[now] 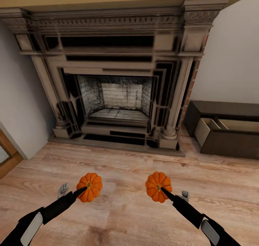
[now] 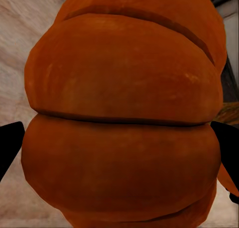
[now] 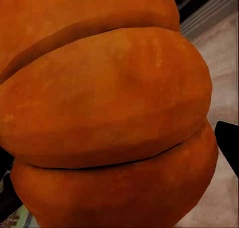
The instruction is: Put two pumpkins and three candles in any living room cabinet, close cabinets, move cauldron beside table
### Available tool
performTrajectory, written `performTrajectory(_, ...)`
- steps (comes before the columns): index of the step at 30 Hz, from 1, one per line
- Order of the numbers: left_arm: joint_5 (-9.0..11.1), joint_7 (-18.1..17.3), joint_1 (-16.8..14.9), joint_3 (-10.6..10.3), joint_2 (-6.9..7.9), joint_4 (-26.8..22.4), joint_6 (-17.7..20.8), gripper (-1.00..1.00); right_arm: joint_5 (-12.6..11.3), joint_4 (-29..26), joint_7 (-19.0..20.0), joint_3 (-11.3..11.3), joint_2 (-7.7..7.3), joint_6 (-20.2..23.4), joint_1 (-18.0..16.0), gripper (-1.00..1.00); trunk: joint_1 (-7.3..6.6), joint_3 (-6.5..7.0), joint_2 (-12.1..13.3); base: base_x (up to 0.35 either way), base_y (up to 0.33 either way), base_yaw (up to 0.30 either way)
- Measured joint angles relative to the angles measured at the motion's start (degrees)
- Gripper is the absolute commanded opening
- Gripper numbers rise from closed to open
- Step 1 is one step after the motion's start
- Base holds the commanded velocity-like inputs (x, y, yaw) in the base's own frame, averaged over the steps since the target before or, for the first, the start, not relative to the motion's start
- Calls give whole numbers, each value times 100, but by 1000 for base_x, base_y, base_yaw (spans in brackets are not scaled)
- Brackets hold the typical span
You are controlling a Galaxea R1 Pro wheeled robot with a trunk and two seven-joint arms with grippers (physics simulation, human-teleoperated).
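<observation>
Each pumpkin (image 2: pixel 119 118) overflows its wrist picture, hiding most of the hand's fingers (image 2: pixel 10 148); the cabinet (image 1: pixel 230 131) beyond the right hand (image 1: pixel 169 195) is cropped.

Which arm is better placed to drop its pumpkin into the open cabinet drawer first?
The right arm, probably. Its tool holds a pumpkin on the side of the cabinet, whose open drawer lies right of the fireplace. The left tool's pumpkin is farther away.
</observation>
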Motion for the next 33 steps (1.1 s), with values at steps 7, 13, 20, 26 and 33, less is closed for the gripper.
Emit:
performTrajectory(7, -1, 0, 0, -8, -6, 3, 2, -100, -2, 0, 0, 0, 0, 0, 0, -100, 0, 20, 0, 0, 0, -286)
performTrajectory(13, -1, 1, 0, -10, -7, -3, 0, -100, -2, 2, 0, 0, 0, 0, 0, -100, 0, 38, 0, 0, 0, -284)
performTrajectory(20, 0, 0, 0, -17, -8, -4, 1, -100, -3, 6, 0, 0, 0, 0, 0, -100, 0, 61, 0, 0, 0, -280)
performTrajectory(26, -1, 0, 0, -22, -13, -6, 2, -100, -3, 9, 0, 0, 0, 0, 0, -100, 0, 83, 0, 0, 0, -277)
performTrajectory(33, 0, 0, 0, -27, -14, -5, 2, -100, -2, 9, 0, 0, 0, 0, 0, -100, 0, 109, 0, 0, 0, -276)
